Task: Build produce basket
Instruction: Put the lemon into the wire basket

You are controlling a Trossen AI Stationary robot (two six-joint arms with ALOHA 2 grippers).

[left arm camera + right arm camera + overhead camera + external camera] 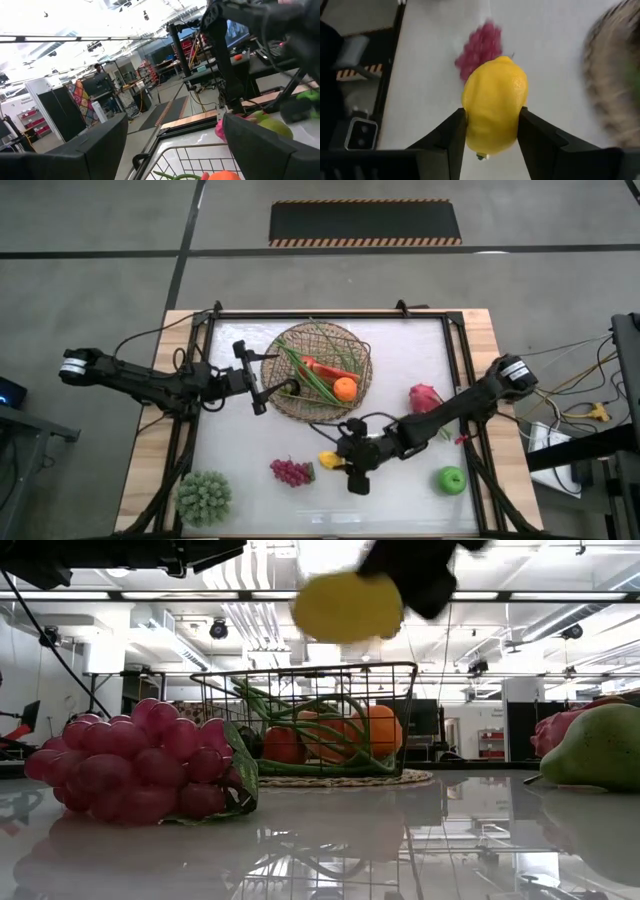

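The basket [322,370] is round, with a tan woven base and a dark wire wall [300,675]. Long green stalks [310,375], a red piece and an orange [345,388] lie in it. My left gripper [262,387] is open at the basket's left rim, which shows between its fingers [175,120]. My right gripper [340,460] is in front of the basket and is shut on a yellow lemon [495,110]. Purple grapes [291,471] rest on the table just left of it. My right gripper pinches the lemon by its two long sides [468,120], one finger [451,134] on each. The fingers come from the table's right, slanting down, and the lemon's length runs along them. The lemon [347,605] is lifted clear, high above the tabletop.
A pink dragon fruit [424,397] lies right of the basket and a green fruit [452,479] near the front right. A green spiky ball [204,497] sits at the front left corner. Dark rails [458,380] frame the white tabletop.
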